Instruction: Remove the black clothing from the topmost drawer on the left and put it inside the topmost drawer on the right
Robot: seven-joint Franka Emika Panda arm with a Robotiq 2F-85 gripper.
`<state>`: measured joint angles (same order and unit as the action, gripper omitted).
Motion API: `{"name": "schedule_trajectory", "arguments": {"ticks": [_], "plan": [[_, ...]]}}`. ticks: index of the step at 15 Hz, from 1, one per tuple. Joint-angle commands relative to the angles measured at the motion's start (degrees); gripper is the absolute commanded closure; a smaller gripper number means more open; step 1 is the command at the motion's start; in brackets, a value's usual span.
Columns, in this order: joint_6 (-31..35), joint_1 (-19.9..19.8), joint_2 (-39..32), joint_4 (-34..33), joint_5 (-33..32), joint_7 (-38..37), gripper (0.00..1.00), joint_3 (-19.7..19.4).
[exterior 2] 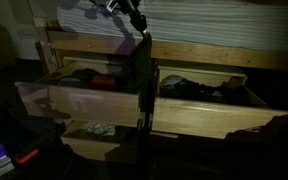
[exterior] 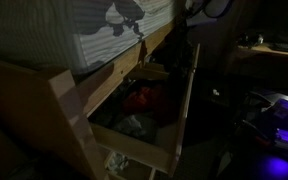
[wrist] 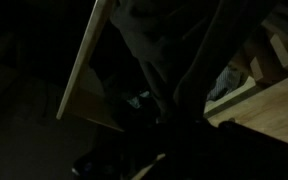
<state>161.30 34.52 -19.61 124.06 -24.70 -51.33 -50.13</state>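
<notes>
Black clothing (exterior 2: 141, 80), one piece, hangs as a long dark strip from the gripper (exterior 2: 132, 18), which pinches its top. Three drawers are open: left top drawer (exterior 2: 84, 102), right top drawer (exterior 2: 209, 120), lower drawer (exterior 2: 89, 148).

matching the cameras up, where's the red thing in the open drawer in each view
Exterior view: red item mid-frame, inside the open drawer.
Exterior view: red item left of centre, in the same open drawer.
Wrist view: too dark to find it.
Shared landmark: striped cover above the drawers, both exterior views.
</notes>
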Motion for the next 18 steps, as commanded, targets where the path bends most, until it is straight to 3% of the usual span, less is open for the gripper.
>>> {"name": "schedule_trajectory", "arguments": {"ticks": [1, 4, 7, 12, 15, 16, 17, 18], "plan": [[-2.28, 9.78, 4.73, 1.79, -9.0, -12.28, 0.99, -11.94], [-4.82, 18.45, 6.82, 1.42, -17.64, -23.45, 0.99, -22.57], [-7.59, 25.88, 9.69, 1.55, -23.27, -29.85, 0.99, -30.77], [-4.64, 32.83, 21.63, 1.73, -24.94, -24.93, 0.99, -39.93], [-3.68, 30.92, 24.8, -0.34, -23.83, -23.81, 0.99, -40.92], [1.08, 20.19, 21.13, -0.09, -17.39, -19.47, 0.99, -32.72], [0.29, 26.65, 26.04, -1.49, -23.56, -22.69, 0.99, -39.11], [5.45, 15.59, 21.39, -1.4, -15.69, -16.13, 0.99, -30.65]]}}
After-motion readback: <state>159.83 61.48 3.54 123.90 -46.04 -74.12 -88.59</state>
